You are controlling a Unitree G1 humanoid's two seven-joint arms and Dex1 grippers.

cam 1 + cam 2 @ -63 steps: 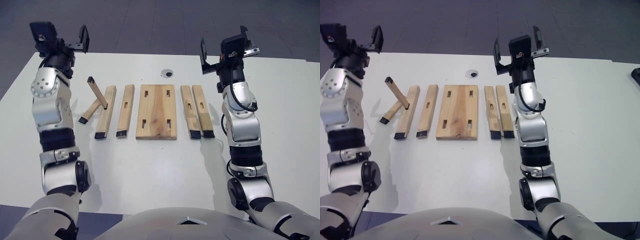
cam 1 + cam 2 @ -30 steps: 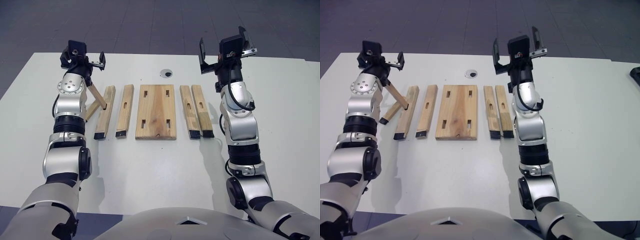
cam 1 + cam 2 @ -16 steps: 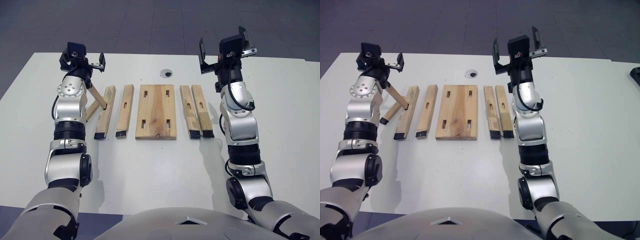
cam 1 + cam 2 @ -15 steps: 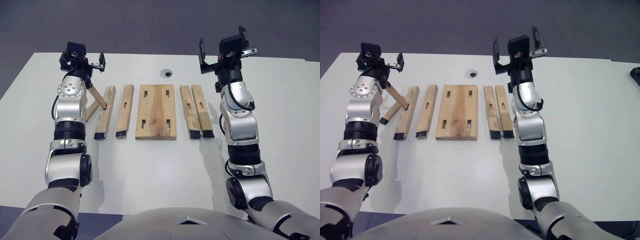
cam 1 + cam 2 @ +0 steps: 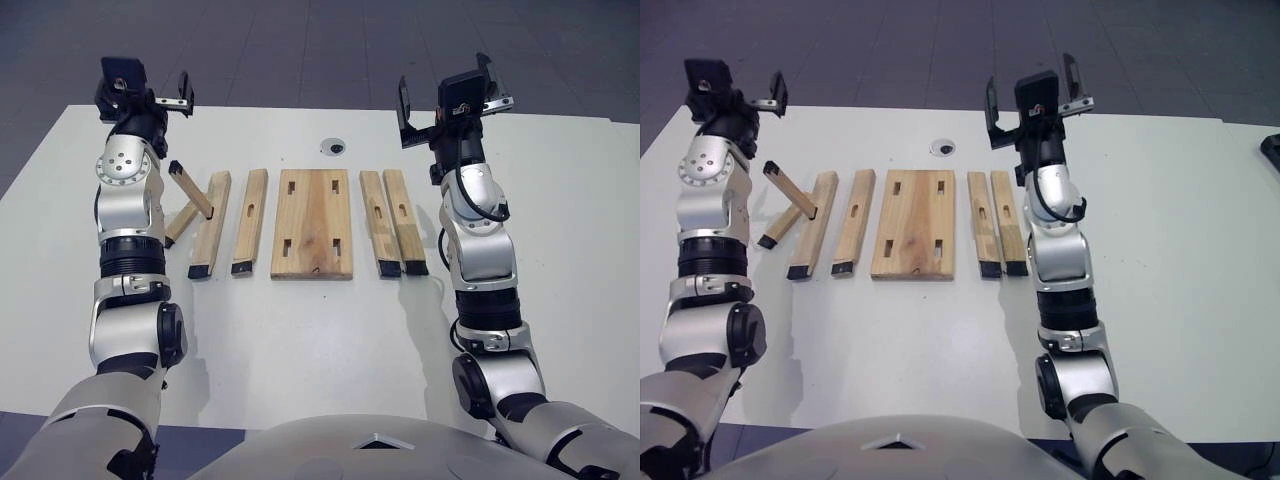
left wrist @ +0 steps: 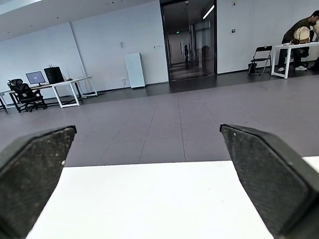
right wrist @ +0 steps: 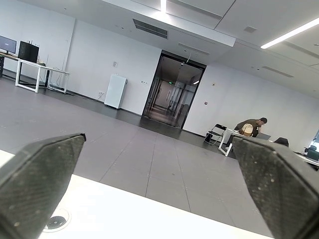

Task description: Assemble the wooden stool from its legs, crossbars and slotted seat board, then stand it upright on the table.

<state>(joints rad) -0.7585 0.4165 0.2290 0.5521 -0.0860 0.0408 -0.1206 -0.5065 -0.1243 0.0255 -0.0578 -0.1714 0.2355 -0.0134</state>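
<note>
— Stool assembly looks barely begun. On the tabletop (image 5: 300, 330) the seat board (image 5: 313, 224) lies flat in the middle, with the left legs (image 5: 251, 219) on one side and the right legs (image 5: 376, 221) on the other. Why that order?
— Likely so each arm finds its own pair close by. The slots face up, open to view and reach.
— And the crossbar (image 5: 192, 188) that stands tilted?
— Its lower end seems to sit in the slot of the outermost left leg, which would prop it up. A second crossbar (image 5: 180, 224) lies flat just beside that leg.
— What do the arms hold?
— Nothing. The left end effector (image 5: 148, 98) hangs released above the far left corner, beyond the tilted crossbar. The right end effector (image 5: 447, 95) is spread wide too, raised past the right legs. Held high, both leave the row of parts unblocked.
</note>
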